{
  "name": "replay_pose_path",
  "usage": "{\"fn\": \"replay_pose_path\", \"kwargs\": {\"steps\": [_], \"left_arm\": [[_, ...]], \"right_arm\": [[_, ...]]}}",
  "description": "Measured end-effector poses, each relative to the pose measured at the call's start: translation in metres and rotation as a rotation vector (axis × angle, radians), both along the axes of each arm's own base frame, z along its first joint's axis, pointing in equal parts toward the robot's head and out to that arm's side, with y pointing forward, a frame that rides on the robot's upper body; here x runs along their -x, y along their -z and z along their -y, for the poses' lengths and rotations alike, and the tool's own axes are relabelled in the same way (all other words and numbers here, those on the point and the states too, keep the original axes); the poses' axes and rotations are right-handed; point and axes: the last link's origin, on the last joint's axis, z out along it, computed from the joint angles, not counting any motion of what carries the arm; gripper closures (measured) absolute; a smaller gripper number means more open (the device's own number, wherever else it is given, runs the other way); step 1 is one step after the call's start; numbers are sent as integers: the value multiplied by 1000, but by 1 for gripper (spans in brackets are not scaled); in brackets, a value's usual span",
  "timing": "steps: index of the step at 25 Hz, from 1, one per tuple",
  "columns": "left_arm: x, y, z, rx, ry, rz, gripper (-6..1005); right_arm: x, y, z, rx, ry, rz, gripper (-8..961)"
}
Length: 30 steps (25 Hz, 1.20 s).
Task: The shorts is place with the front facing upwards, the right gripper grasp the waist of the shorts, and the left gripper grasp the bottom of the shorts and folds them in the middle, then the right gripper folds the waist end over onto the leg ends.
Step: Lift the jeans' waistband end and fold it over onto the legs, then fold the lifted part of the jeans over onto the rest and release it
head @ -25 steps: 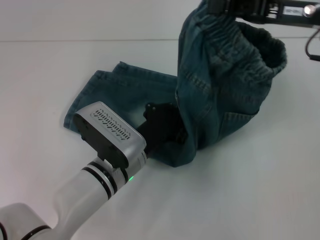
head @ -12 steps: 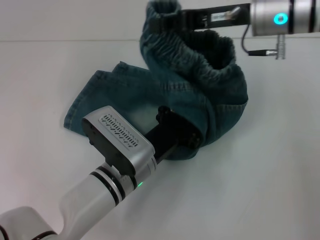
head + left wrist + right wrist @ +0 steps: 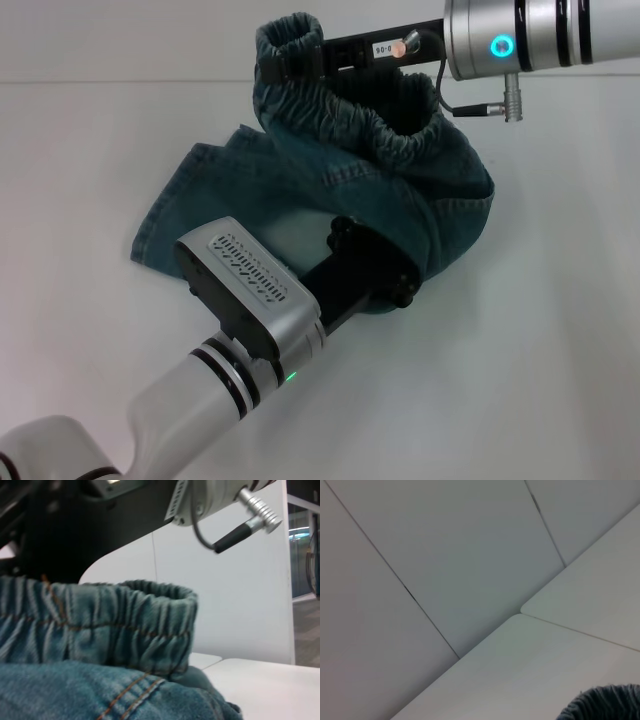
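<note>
Nearest the camera, the robot's left arm reaches up from the lower left across a white tabletop (image 3: 540,380). The left gripper (image 3: 385,272) presses into the near edge of the shorts (image 3: 300,205), apparently keeping the fold line raised off the tabletop. Its fingers are buried against the denim, and whether they are closed on it cannot be told.

The shorts lie just beyond, blue-green denim spread on the tabletop. The leg ends (image 3: 165,225) rest flat toward the robot's left. The rest of the garment rises in a soft loop.

Farthest back, the right gripper (image 3: 300,58) reaches in from the robot's right, its fingers clamped on the waist (image 3: 345,105). It holds the ruffled elastic band lifted above the cloth, seemingly carrying it over toward the leg ends. The final fold looks partway done; the waist has not yet been laid down.
</note>
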Motion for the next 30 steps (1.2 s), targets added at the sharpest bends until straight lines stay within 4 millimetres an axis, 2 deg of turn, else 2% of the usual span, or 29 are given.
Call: {"fn": "replay_pose_path", "kwargs": {"steps": [10, 16, 22, 30], "left_arm": [[-3, 1, 3, 7, -2, 12, 999], [25, -7, 10, -75, -135, 34, 999], [57, -19, 28, -180, -282, 49, 998], [68, -26, 42, -230, -319, 77, 998]], "right_arm": [[4, 14, 5, 31, -15, 18, 879], [3, 20, 7, 32, -20, 26, 875], [4, 25, 6, 17, -25, 41, 865], [16, 52, 8, 36, -94, 147, 852]]}}
